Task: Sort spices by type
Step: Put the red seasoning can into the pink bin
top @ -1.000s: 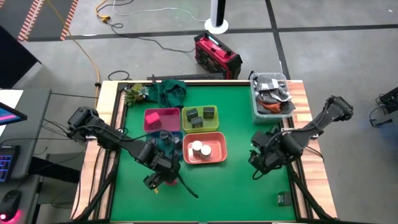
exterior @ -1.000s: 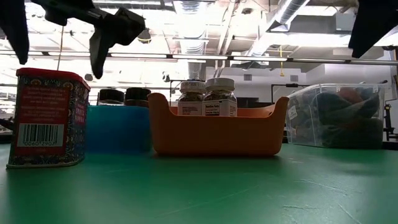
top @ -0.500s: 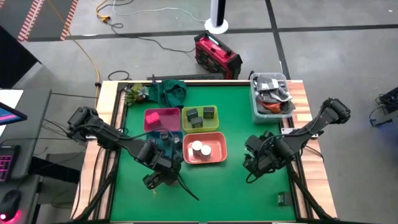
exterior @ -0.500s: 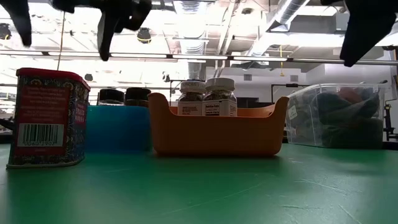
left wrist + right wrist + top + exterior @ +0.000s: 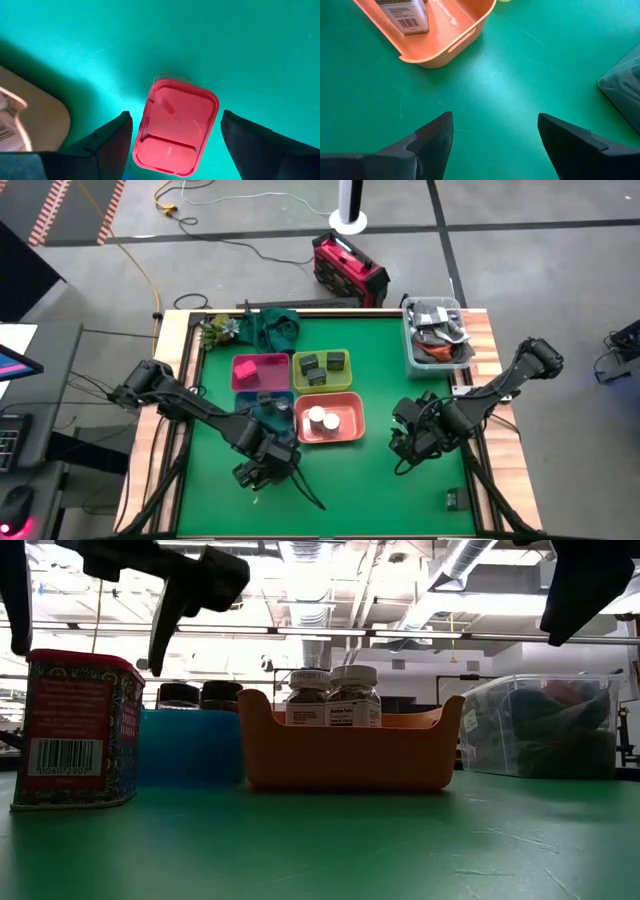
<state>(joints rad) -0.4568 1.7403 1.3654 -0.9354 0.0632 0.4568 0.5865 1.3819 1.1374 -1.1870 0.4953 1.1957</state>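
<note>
A red square spice tin (image 5: 175,127) with a barcode stands upright on the green mat at the near left (image 5: 75,730). My left gripper (image 5: 262,472) hangs open just above it, pointing down, one finger (image 5: 112,140) on each side and apart from it. My right gripper (image 5: 495,145) is open over bare mat right of the orange bin (image 5: 330,420), which holds white-topped round jars (image 5: 330,695). Dark grey square jars (image 5: 322,366) sit in the yellow-green bin. Dark-lidded jars (image 5: 200,695) stand in the blue bin (image 5: 190,745).
A pink bin (image 5: 258,370) stands behind the blue one. A clear tub of clutter (image 5: 437,330) sits at the far right corner, and green cloth (image 5: 272,325) lies at the far left. A small dark object (image 5: 452,498) lies near the right front edge.
My left gripper has moved a little toward the near right over the red tin, sunk slightly and rolled about its own axis, still open. My right gripper has gone a short way toward the table's left and down, then stopped. The tin has stayed put.
</note>
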